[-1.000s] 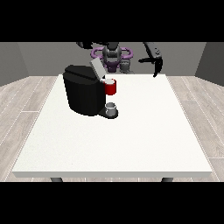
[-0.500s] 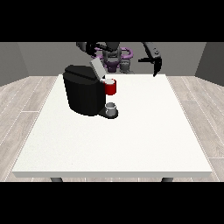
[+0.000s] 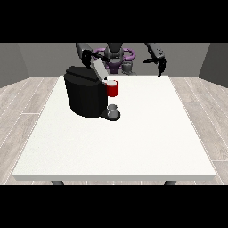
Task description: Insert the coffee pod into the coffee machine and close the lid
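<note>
The machine (image 3: 85,94) is black, its lid (image 3: 99,69) pale grey, its front (image 3: 112,88) at 3 o'clock red. A grey cup (image 3: 113,109) sits below. The table (image 3: 133,138) is white; both hands (image 3: 160,67) are black.

Matt black machine, smooth white table.
Coffee machine (image 3: 84,95) looks like matt black plastic; its lid (image 3: 99,70) pale grey, smooth. Red front part (image 3: 112,88) glossy. Cup (image 3: 113,110) grey, metal-like. Table (image 3: 133,142) matt white; floor (image 3: 26,102) pale wood planks.
</note>
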Controlling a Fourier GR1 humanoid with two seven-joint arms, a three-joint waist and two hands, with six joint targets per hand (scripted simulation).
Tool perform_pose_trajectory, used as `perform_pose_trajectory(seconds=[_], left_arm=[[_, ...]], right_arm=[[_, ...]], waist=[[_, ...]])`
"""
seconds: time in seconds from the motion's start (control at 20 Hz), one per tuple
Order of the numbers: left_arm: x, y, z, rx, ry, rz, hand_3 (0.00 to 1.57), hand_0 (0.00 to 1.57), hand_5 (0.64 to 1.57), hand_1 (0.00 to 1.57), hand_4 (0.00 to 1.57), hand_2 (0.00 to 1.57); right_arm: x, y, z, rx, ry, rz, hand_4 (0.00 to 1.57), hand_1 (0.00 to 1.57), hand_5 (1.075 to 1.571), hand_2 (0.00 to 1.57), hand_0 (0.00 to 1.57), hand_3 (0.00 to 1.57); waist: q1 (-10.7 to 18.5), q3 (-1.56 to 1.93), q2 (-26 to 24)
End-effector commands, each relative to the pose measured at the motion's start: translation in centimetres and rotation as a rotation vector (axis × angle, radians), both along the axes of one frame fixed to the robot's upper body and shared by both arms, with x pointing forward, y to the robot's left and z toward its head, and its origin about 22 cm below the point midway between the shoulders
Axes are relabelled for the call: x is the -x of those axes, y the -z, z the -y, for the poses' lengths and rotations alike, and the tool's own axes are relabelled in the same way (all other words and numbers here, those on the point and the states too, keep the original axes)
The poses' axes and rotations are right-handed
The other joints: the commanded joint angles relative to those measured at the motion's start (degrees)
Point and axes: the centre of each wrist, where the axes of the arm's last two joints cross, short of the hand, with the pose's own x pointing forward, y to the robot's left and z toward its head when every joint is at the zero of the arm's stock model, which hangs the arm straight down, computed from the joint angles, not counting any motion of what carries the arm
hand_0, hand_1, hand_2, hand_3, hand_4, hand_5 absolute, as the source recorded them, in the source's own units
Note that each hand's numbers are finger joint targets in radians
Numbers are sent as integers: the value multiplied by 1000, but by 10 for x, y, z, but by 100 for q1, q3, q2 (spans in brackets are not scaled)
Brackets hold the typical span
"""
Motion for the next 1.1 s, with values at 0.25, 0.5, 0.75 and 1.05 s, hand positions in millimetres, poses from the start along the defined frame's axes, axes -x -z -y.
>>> perform_pose_trajectory(seconds=[0.25, 0.5, 0.75, 1.05], left_arm=[[-12, -18, -2, 34, -36, 16, 0, 0, 1571, 0, 353, 0], [-8, -6, 2, -15, 8, 54, 0, 0, 1571, 0, 363, 0], [-18, -16, -4, 0, 16, 55, 0, 0, 1571, 0, 385, 0], [-21, -11, 5, 14, -13, 47, 0, 0, 1571, 0, 361, 0]], right_arm=[[-18, 10, -6, -11, -8, -18, 420, 0, 1571, 0, 0, 0], [-39, -19, -7, -21, -11, 30, 435, 0, 1571, 0, 0, 0], [-37, -10, -21, 6, 2, 31, 396, 0, 1571, 0, 0, 0], [-43, -22, -34, 12, -64, 31, 396, 0, 1571, 0, 0, 0]], waist=[[-102, -1, 147], [10, -2, 434], [128, -2, 551], [156, -1, 548]])
